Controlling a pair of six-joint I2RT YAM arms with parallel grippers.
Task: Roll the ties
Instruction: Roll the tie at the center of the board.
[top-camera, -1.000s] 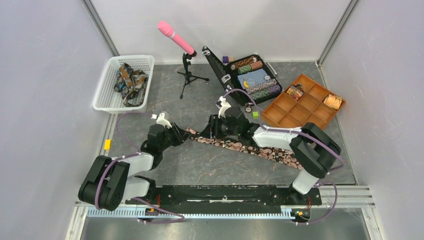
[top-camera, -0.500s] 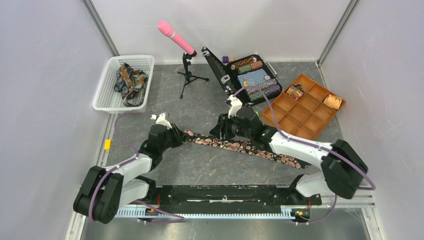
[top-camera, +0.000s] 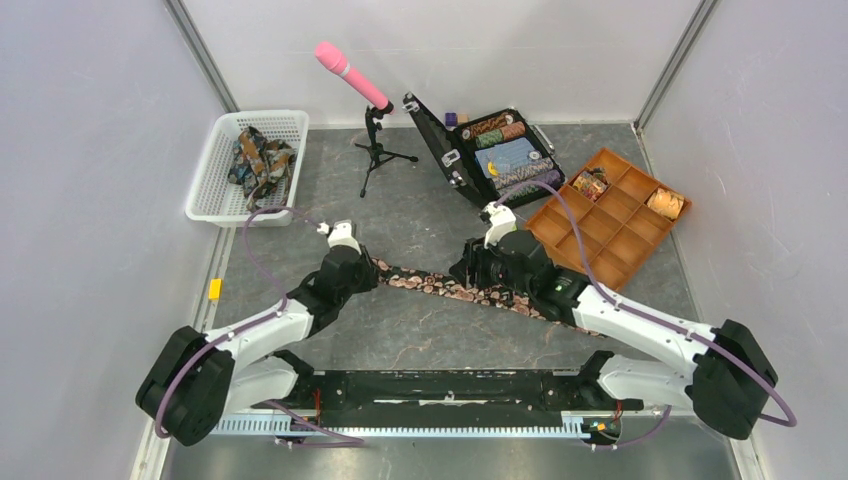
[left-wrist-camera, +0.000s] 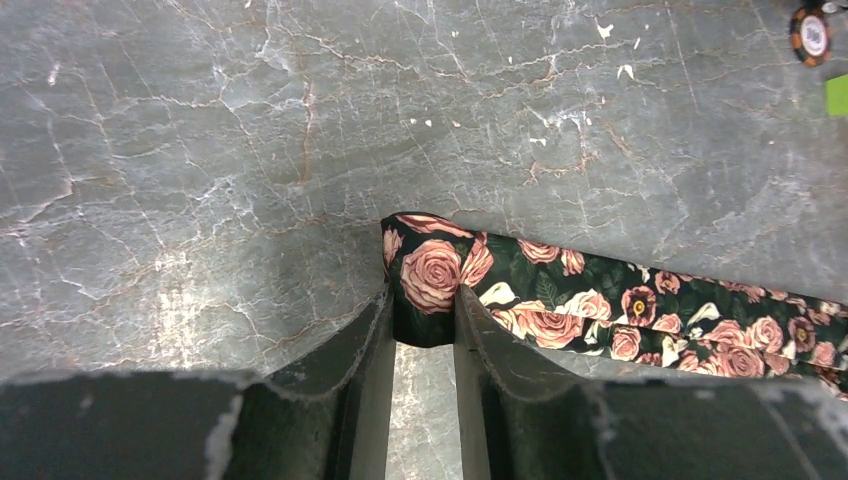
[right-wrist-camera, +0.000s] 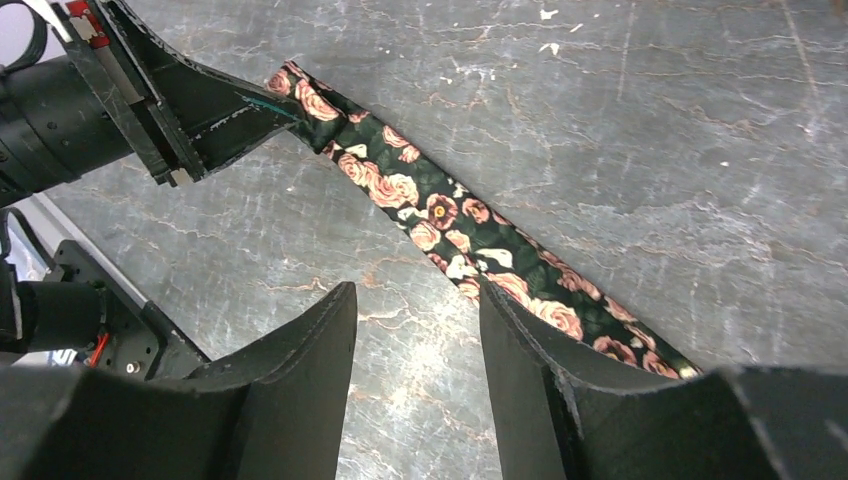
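A dark tie with pink roses (top-camera: 470, 293) lies as a long strip across the table's middle. My left gripper (top-camera: 366, 268) is shut on its narrow end, which shows between the fingers in the left wrist view (left-wrist-camera: 428, 290). My right gripper (top-camera: 468, 272) is open and empty above the tie's middle part, and the tie (right-wrist-camera: 470, 240) runs under its right finger (right-wrist-camera: 540, 350). My left gripper also shows in the right wrist view (right-wrist-camera: 270, 115). More ties (top-camera: 258, 160) lie bundled in a white basket (top-camera: 215, 200).
A pink microphone on a small tripod (top-camera: 372, 130) stands at the back. An open black case of poker chips (top-camera: 500, 155) and an orange compartment tray (top-camera: 608, 205) with two coiled ties sit at the back right. Loose chips (left-wrist-camera: 812, 32) lie near the case.
My right gripper has moved right and up. The tie's narrow end stayed in my left gripper. My right gripper slid right along the tie.
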